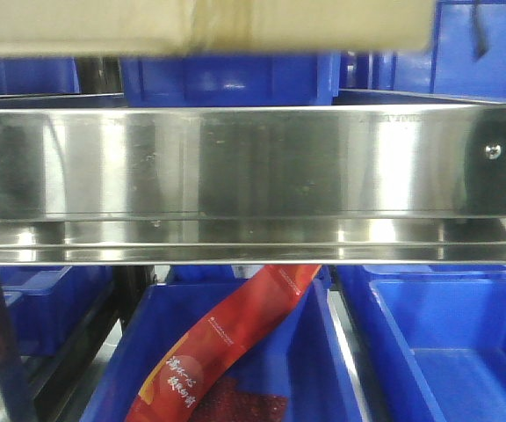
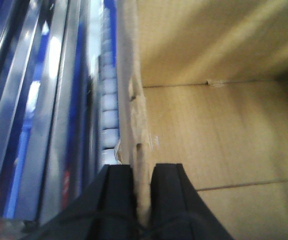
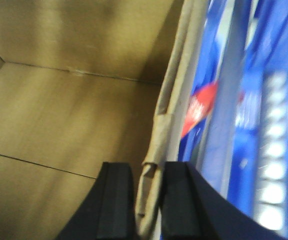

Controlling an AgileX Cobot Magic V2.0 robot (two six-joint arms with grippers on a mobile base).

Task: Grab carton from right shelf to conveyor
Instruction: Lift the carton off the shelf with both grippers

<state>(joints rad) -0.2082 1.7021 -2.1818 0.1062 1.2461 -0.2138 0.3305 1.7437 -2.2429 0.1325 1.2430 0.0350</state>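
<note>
- Carton (image 1: 200, 22) is filling the top edge of the front view, blurred and closest to the lens. It is hanging above the right shelf rail with a gap between them. Both wrist views (image 2: 224, 140) (image 3: 59, 110) are looking into its open interior, which is showing only brown cardboard faces and floor seams.
- Right shelf (image 1: 253, 167) is spanning the full width of the front view as a broad, shiny steel rail.
- Upper blue bins (image 1: 227, 79) are standing behind the rail, visible through the gap under the carton.
- Lower centre blue bin (image 1: 319, 369) is holding a red packet (image 1: 235, 325) that is leaning diagonally across it. The bin beside it on the right (image 1: 446, 352) is showing its blue floor.
- Left gripper (image 2: 141, 172) is clamping one carton side wall, with one finger inside the carton and one outside.
- Right gripper (image 3: 146, 172) is clamping the opposite wall in the same manner.
- Small screw (image 1: 494, 151) is sitting at the rail's right end.
</note>
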